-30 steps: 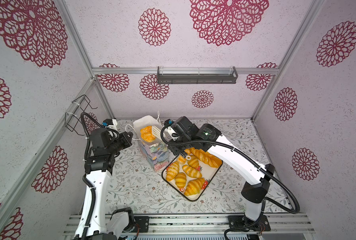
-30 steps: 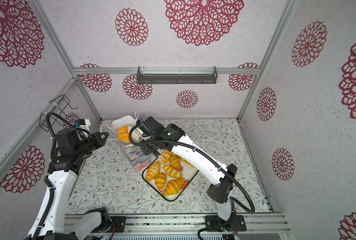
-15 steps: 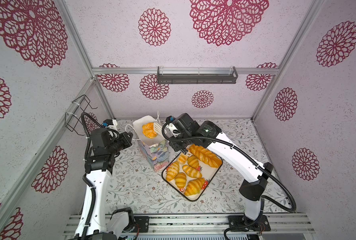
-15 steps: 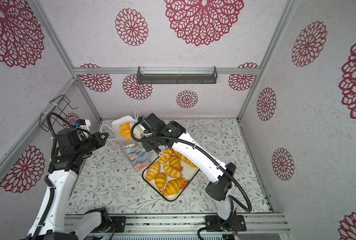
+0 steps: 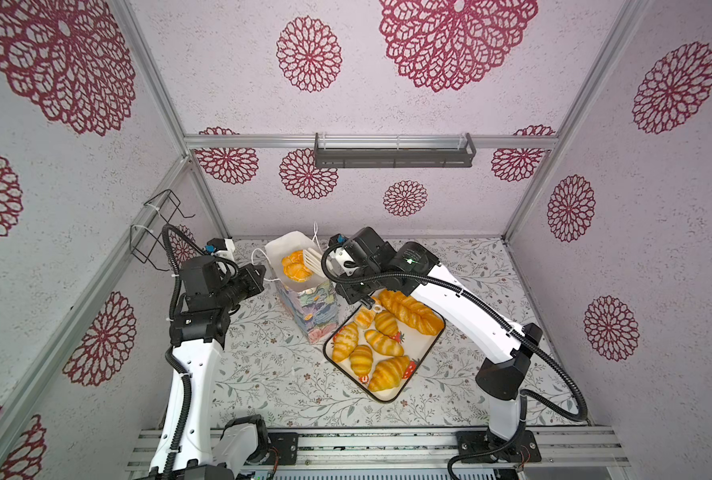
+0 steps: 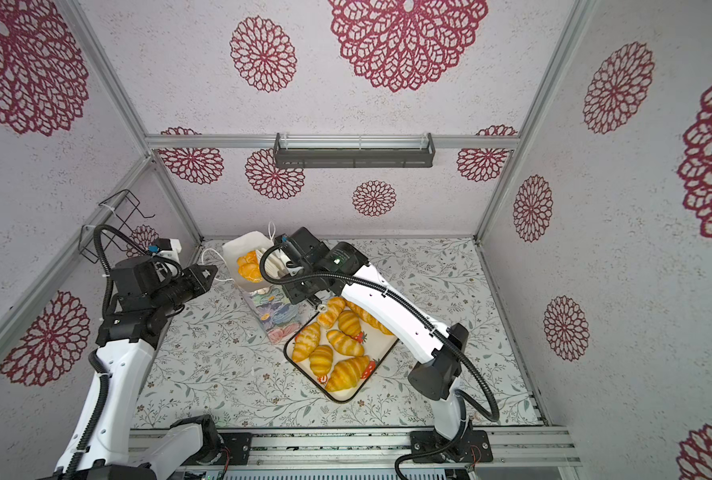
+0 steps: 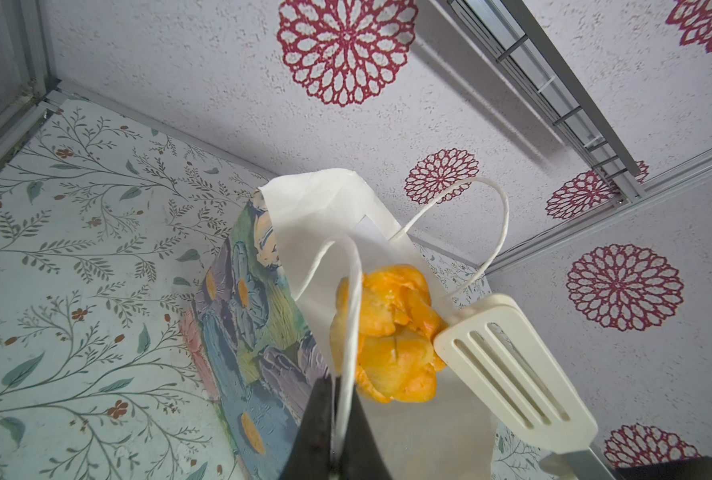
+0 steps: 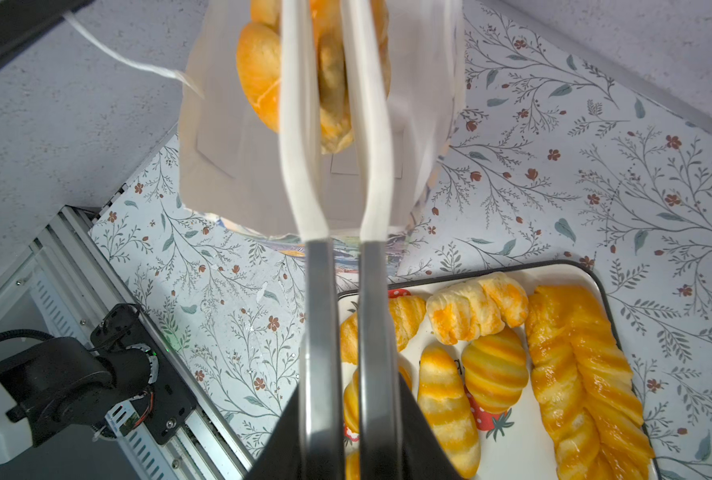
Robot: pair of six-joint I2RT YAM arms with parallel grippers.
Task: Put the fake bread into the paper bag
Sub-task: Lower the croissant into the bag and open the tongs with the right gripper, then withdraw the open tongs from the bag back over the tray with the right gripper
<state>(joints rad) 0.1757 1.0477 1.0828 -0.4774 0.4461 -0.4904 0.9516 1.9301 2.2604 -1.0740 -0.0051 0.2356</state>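
The paper bag [image 5: 314, 309] [image 6: 273, 313] stands upright left of the tray, its white mouth open. A round golden piece of fake bread [image 5: 296, 266] [image 6: 249, 268] [image 7: 391, 340] [image 8: 262, 66] sits in that mouth, between the cream blades of tongs [image 5: 313, 259] [image 7: 508, 365] [image 8: 300, 124]. My right gripper [image 5: 337, 270] [image 6: 287, 266] [image 8: 341, 415] is shut on the tongs' metal arms. The left gripper [image 5: 262, 272] [image 6: 213, 272] [image 7: 339, 399] is shut on the bag's white cord handle [image 7: 352, 307]. More fake bread lies on the tray, several croissants [image 5: 383, 343] and a long twisted loaf [image 5: 410, 311] [image 8: 582, 365].
The strawberry-print tray [image 5: 427, 343] [image 6: 385, 345] [image 8: 553, 266] lies on the floral tabletop right of the bag, under the right forearm. A black wire rack [image 5: 154, 228] hangs on the left wall and a grey shelf [image 5: 393, 151] on the back wall.
The right arm has shifted slightly at the bag's mouth, and the tong blades have parted a little. The round bread stays in the mouth. The left arm has held still.
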